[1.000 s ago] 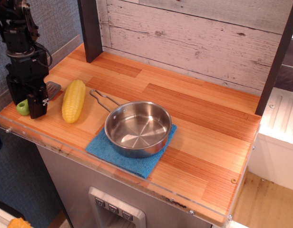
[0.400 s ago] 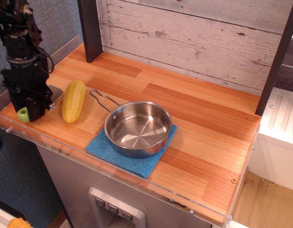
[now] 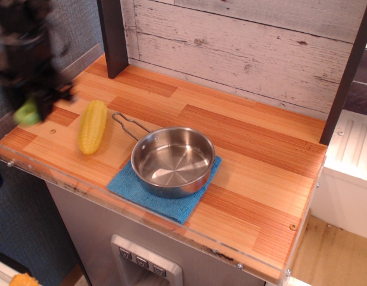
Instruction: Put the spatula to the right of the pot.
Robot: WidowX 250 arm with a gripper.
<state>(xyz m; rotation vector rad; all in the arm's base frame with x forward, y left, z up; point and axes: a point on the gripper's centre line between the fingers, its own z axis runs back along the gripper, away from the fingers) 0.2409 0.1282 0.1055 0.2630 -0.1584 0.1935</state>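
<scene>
My gripper [image 3: 37, 101] is blurred with motion at the far left, lifted above the counter's left end. It is shut on the spatula [image 3: 27, 112], whose green handle sticks out below and left of the fingers; the grey blade is mostly hidden by the gripper. The shiny steel pot [image 3: 172, 161] stands on a blue cloth [image 3: 130, 187] near the counter's front, its wire handle pointing back left. The gripper is well to the left of the pot.
A yellow corn cob [image 3: 92, 126] lies between the gripper and the pot. A dark post [image 3: 113, 36] stands at the back left and a plank wall [image 3: 243, 47] runs behind. Bare wooden counter [image 3: 261, 161] extends to the right of the pot.
The gripper closed on the spatula at the counter's left end and has lifted it up off the surface; the corn and pot have not moved.
</scene>
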